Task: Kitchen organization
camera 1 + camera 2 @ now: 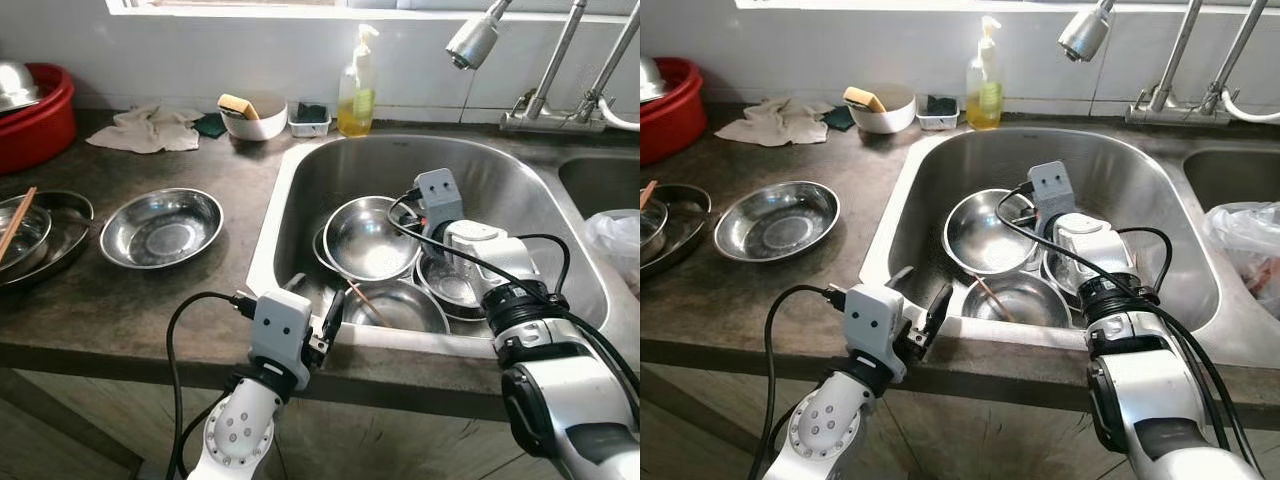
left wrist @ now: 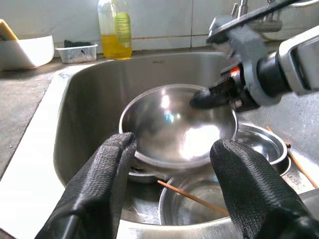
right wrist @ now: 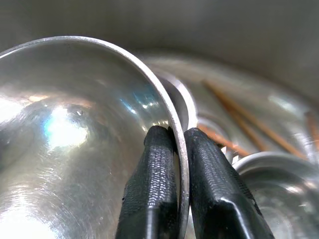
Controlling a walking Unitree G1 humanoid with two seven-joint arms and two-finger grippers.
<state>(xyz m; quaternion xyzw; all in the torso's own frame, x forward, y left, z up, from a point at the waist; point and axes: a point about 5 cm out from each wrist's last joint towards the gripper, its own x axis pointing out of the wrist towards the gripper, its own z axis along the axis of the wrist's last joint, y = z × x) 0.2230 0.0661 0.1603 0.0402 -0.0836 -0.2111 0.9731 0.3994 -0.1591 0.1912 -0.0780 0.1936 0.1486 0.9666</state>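
Left gripper: nearest, at the front lip of the sink, fingers spread apart and holding nothing, aimed into the basin.
Right gripper: inside the sink, fingers pinched together on the rim of the tilted steel bowl, one pad inside, one outside.
Step in hand: seemingly lifting that bowl out of the sink's pile.
Next move: likely a clean rise, then a carry left of the sink to the counter.
In the way: other bowls nested under and beside it; a chopstick lying across the front bowl.
Left of sink: an empty bowl on the counter.
Behind sink: soap bottle, sponge dish, cloth, faucet.
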